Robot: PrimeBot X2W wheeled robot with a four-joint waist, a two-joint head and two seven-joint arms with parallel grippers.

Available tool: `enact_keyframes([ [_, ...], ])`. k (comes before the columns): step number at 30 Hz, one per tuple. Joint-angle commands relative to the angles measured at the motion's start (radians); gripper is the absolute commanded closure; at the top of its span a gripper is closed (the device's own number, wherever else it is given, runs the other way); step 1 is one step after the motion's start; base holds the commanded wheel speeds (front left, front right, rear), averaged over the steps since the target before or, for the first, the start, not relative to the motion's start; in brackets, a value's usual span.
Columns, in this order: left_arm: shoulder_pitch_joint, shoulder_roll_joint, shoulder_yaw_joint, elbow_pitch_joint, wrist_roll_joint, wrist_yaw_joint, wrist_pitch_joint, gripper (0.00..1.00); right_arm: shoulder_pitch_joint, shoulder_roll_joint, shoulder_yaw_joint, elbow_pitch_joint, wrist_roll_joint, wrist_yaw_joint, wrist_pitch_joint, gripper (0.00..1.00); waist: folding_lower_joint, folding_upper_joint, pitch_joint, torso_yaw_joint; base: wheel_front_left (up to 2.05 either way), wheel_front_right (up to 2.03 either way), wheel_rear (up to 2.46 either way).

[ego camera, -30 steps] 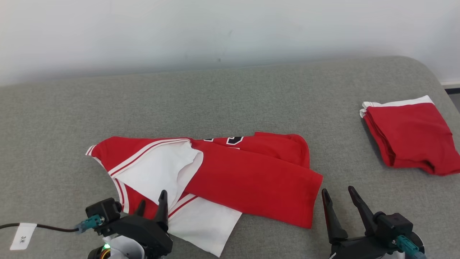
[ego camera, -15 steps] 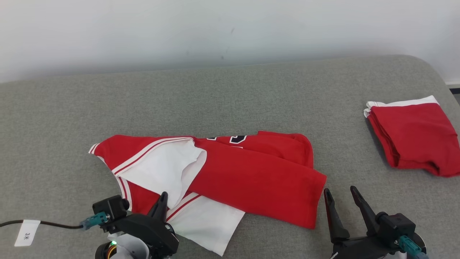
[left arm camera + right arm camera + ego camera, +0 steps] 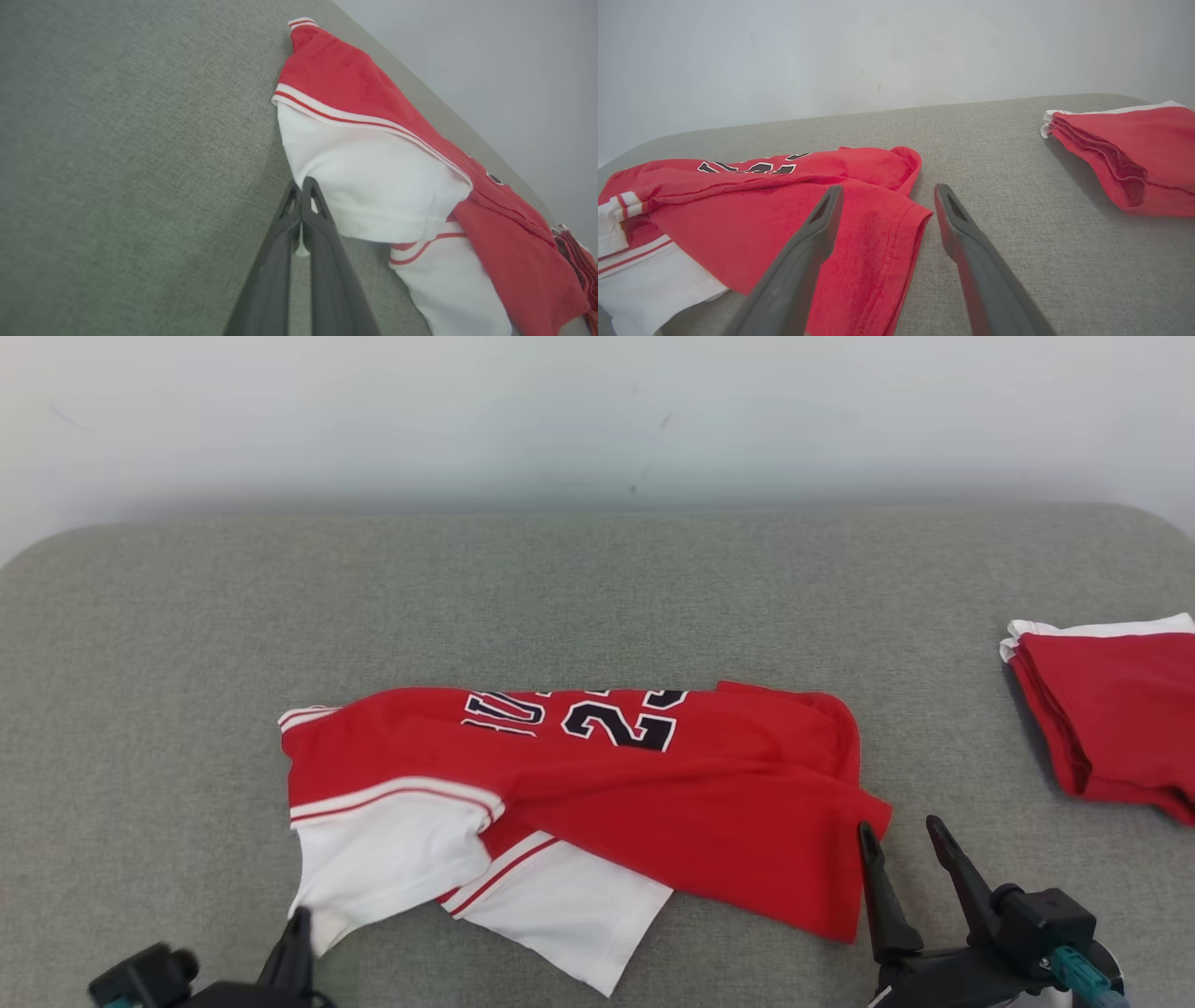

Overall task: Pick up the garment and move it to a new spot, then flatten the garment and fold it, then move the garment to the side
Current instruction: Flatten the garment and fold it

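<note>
The garment (image 3: 653, 784) is a red jersey with white sleeves and dark numbers, lying crumpled in the middle of the grey padded surface (image 3: 597, 588). My left gripper (image 3: 299, 922) sits at the garment's near-left corner, shut on the white sleeve's edge. In the left wrist view the left gripper (image 3: 302, 185) is closed, with a sliver of white cloth of the garment (image 3: 373, 177) pinched between the fingers. My right gripper (image 3: 901, 833) stands open at the red hem on the right. In the right wrist view the right gripper (image 3: 887, 193) straddles the hem corner of the garment (image 3: 784, 205), holding nothing.
A folded red-and-white stack of clothes (image 3: 1111, 709) lies at the right edge of the surface, also visible as the stack (image 3: 1134, 149) in the right wrist view. A pale wall (image 3: 597, 420) stands behind the surface's rounded far edge.
My left gripper shut on the white sleeve and drew it toward the near left; the sleeve unfolded and the numbers now show. The head camera shifted. The right gripper stayed open.
</note>
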Motion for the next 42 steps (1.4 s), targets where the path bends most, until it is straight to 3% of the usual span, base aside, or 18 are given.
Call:
enact_keyframes([
  [1, 0.023, 0.005, 0.009, -0.016, -0.013, 0.009, -0.006, 1.00, 0.005, -0.001, -0.005, -0.005, -0.006, -0.002, 0.002, 0.00, 0.0001, 0.0000, 0.004, 0.007, 0.00, 0.00, 0.00],
  [11, 0.114, 0.047, 0.045, -0.109, 0.046, 0.169, -0.035, 1.00, 0.012, 0.000, -0.033, -0.033, -0.028, -0.002, 0.023, 0.00, 0.0001, 0.0000, 0.012, 0.030, 0.00, 0.00, 0.00],
  [14, 0.121, 0.049, 0.038, -0.114, 0.054, 0.195, -0.026, 1.00, 0.013, 0.000, -0.034, -0.036, -0.031, -0.002, 0.032, 0.00, 0.0001, 0.0000, 0.013, 0.027, 0.00, 0.00, 0.00],
  [16, 0.121, 0.038, 0.033, -0.127, 0.045, 0.189, -0.022, 1.00, 0.017, 0.000, -0.037, -0.035, -0.031, -0.002, 0.038, 0.00, 0.0001, 0.0000, 0.013, 0.026, 0.00, 0.00, 0.00],
  [17, 0.121, 0.035, 0.030, -0.131, 0.044, 0.184, -0.022, 0.68, 0.021, 0.000, -0.039, -0.033, -0.031, -0.002, 0.042, 0.00, 0.0001, 0.0000, 0.013, 0.026, 0.00, 0.00, 0.00],
  [18, 0.120, 0.033, 0.027, -0.135, 0.044, 0.180, -0.024, 0.21, 0.024, 0.000, -0.041, -0.031, -0.032, -0.002, 0.049, 0.00, 0.0001, 0.0000, 0.013, 0.026, 0.00, 0.00, 0.00],
  [19, 0.120, 0.030, 0.026, -0.136, 0.042, 0.178, -0.024, 0.00, 0.027, 0.000, -0.043, -0.029, -0.033, -0.002, 0.057, 0.00, 0.0001, 0.0000, 0.012, 0.026, 0.00, 0.00, 0.00],
  [31, 0.149, 0.028, 0.034, -0.123, 0.042, 0.182, -0.047, 0.00, 0.110, -0.020, -0.021, -0.080, -0.006, -0.002, 0.291, 0.00, 0.0001, 0.0000, 0.002, 0.026, 0.00, 0.00, 0.00],
  [42, 0.138, 0.050, 0.013, -0.038, 0.068, 0.150, -0.059, 0.00, 0.126, -0.032, -0.003, -0.109, 0.016, -0.002, 0.339, 0.00, 0.0001, 0.0000, -0.004, 0.019, 0.00, 0.00, 0.00],
])
